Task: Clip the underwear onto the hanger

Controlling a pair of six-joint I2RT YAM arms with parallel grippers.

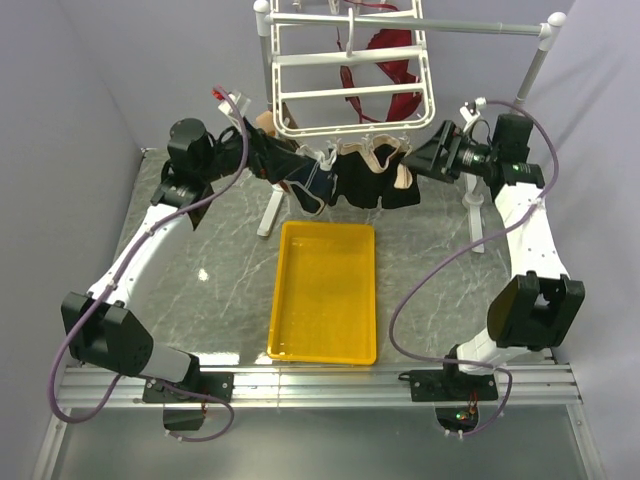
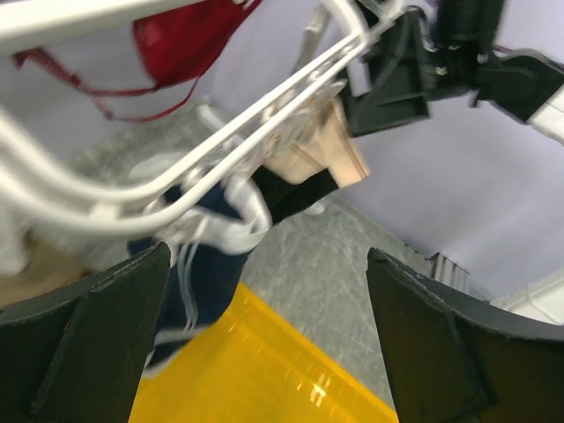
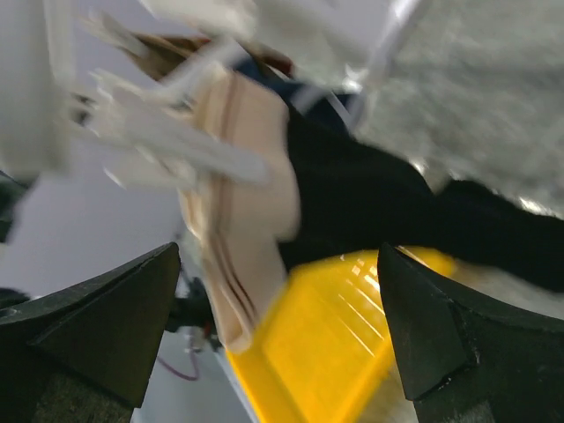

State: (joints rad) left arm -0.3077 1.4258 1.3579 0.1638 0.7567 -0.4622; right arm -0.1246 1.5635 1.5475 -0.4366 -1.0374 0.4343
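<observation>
Big white hanger [image 1: 300, 60] stands up beyond both claws, its far end cut off by the top edge of the overhead view. Up close its bars smear into white blur. Below the claws, back toward the arm bases, one yellow tray [image 1: 325, 300] lies flat on the grey marbled table [image 1: 230, 300]. Only a corner of it shows between the fingers in each wrist view. And there's the underwear [image 1: 378, 178]: soft black cloth with a beige waistband, hanging off the hanger's near edge. It sits between the two claws, right off the tips of the right claw [image 3: 278, 251]. Which clip holds it I can't make out; the clips are too small and blurred to count. From the right wrist, the waistband fills the gap straight ahead, thin darker stripes running along it, black cloth trailing off to the right. That right claw is spread wide, nothing pinched. The left claw [image 2: 267, 256] is splayed fully apart too, and empty. The navy pair [image 1: 310, 188] with white trim dangles just past its tips, beside the black pair. A red garment [image 1: 385, 50] hangs further up the rack, beyond both claws, partly behind bars. Count: two arms, two claws, one hanger, one tray, at least four garments.
</observation>
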